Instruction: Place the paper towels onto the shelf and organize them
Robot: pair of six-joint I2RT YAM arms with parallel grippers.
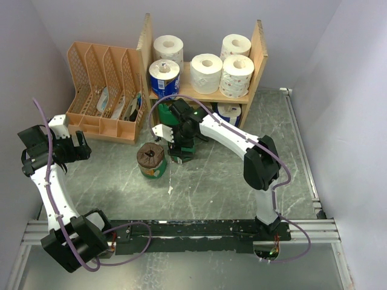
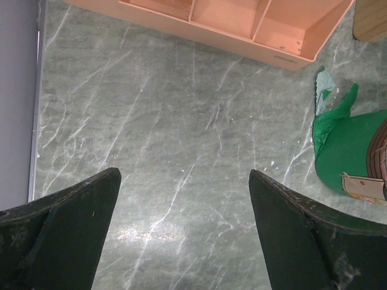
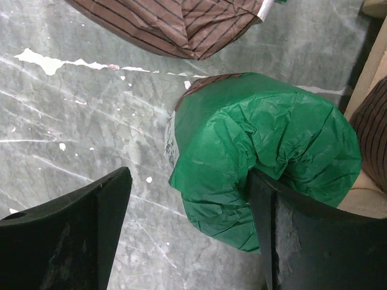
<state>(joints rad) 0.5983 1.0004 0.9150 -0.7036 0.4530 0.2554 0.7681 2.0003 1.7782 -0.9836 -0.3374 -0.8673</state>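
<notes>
Right tool (image 3: 188,174): the jaws are held apart. One finger is at the centre hole of a green-wrapped roll (image 3: 272,139) and the other is clear of it, so the roll is not clamped. This roll lies on the table (image 1: 224,181), just in front of the shelf (image 1: 261,48). A brown-topped roll (image 1: 151,158) is noted just beside it, on the side toward the left arm.

Rolls counted:
- Two on the table.
- Five on the upper tier: four white rolls (image 1: 206,71) and one blue-wrapped roll (image 1: 164,77).
- Two more partly seen on the lower tier, behind the right arm.

The right arm is stretched forward and leftward, with the wrist bent down.

Left tool (image 2: 184,175): the jaws are held wide apart over bare table, near a peach organizer (image 1: 91,66). That arm is folded at the left edge.
</notes>
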